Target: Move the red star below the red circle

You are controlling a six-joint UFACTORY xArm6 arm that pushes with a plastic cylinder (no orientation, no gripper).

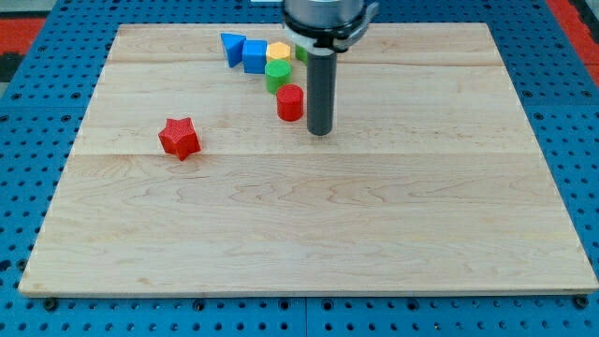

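The red star (179, 138) lies on the wooden board (309, 225) at the view's left of centre. The red circle (290, 102) stands up and to the right of it, near the top middle. My tip (321, 131) rests on the board just right of the red circle and slightly below it, close to it but apart. The tip is far to the right of the red star.
Above the red circle is a cluster: a green circle (277, 75), a yellow block (278, 51), a blue cube (255, 56) and a blue triangle (232, 47). A green block (301, 54) peeks out behind the rod. Blue pegboard (28, 140) surrounds the board.
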